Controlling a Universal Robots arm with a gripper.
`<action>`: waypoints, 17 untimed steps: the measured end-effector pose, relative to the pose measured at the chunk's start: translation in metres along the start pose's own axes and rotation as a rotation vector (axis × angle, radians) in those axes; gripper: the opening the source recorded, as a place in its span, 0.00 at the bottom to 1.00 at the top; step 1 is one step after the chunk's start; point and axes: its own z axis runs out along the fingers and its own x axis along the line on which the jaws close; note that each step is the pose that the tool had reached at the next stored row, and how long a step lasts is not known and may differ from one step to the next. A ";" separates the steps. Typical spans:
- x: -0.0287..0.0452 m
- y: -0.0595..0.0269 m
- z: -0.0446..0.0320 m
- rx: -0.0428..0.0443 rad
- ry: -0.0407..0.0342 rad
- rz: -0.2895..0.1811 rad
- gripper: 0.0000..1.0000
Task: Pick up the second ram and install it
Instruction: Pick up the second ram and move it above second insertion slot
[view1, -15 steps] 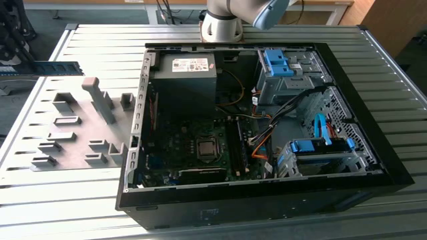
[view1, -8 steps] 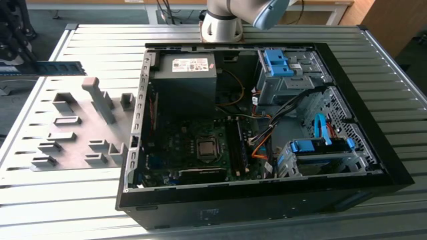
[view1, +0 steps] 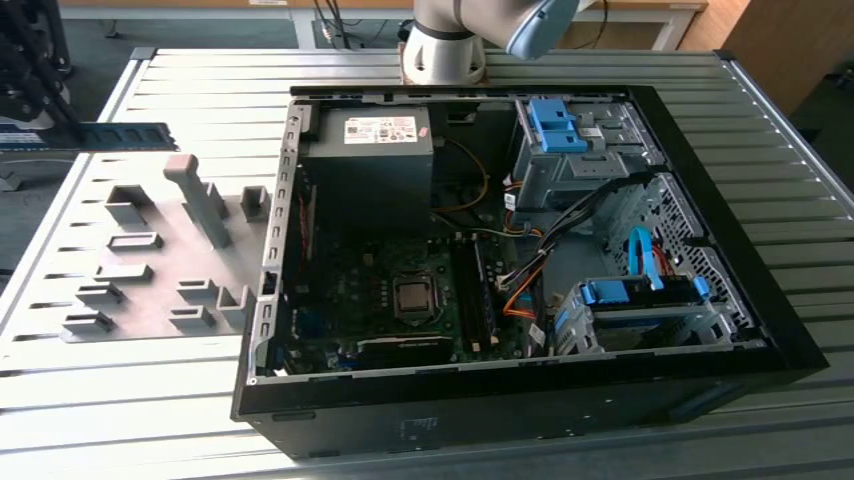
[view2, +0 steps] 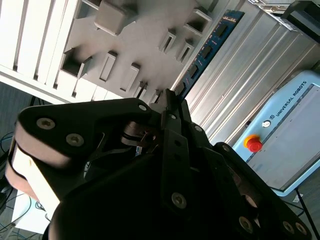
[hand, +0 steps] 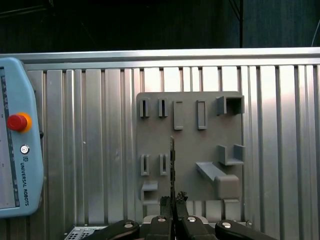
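Exterior view puts the second ram (view1: 123, 135), a thin, long, narrow blue circuit-board stick with black chips, at the exterior view's far left. We see it held level in the air over the far end of the grey moulded holder plate (view1: 154, 265). In the first wrist view the black pincer (hand: 172, 202) has its two fingers closed tight on the stick near its middle. There we see the stick edge-on, as a thin line running out sideways from the fingertips. In the second wrist view it shows its blue face (view2: 210, 45), again reaching out sideways from the fingertips. So its long axis lies crosswise to the pincer's own reach, and in the exterior view it points toward the exterior view's right.

The open black computer case (view1: 534, 410) lies on its side on the ribbed metal surface (view1: 534, 70), to the exterior view's right of the stick and well apart from it. Inside we make out a dark boxy power supply (view1: 367, 170) and chunky light-blue drive-bay latches (view1: 554, 125). The long black memory slots (view1: 475, 295) sit just beside the processor socket. Those slots run roughly near-to-far in the exterior view, so we judge the stick to lie crosswise to them. We cannot tell whether any slot already carries a module. The holder plate's upright pockets show nothing standing in them.
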 end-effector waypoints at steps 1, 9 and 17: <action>0.0000 -0.0005 0.0000 0.0000 0.0000 0.000 0.14; -0.0002 -0.0049 -0.0001 -0.0001 0.0001 0.000 0.14; -0.0003 -0.0088 0.0000 0.0000 0.0000 0.000 0.14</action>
